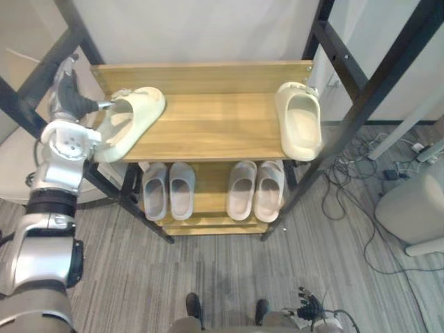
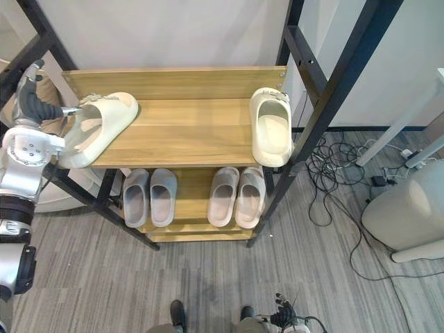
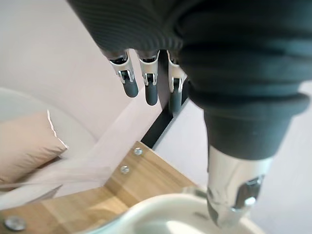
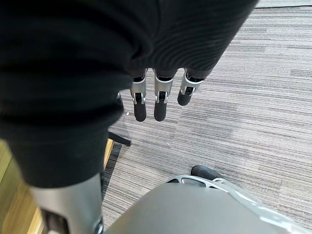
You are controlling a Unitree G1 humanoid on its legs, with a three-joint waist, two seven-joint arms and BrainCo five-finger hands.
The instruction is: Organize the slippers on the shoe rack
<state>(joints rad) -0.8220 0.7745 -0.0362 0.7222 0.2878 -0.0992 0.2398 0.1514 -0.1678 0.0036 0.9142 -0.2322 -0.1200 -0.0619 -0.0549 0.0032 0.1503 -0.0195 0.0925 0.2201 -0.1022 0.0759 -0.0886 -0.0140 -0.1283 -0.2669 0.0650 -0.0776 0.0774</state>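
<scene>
Perhaps in contact: left robot hand [image 1: 72,97] and top-shelf cream slipper [image 1: 133,118].

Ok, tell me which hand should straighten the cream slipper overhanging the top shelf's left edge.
Left: the left hand is beside that cream slipper; the right hand hangs low over the floor.

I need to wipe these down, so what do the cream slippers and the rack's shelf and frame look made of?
Cream slippers: likely moulded foam or soft rubber, matte; thick one-piece shape without seams.
Shelf board: wood or wood-look laminate, light satin; visible grain streaks.
Frame: probably black-painted metal; thin straight bars.
</scene>
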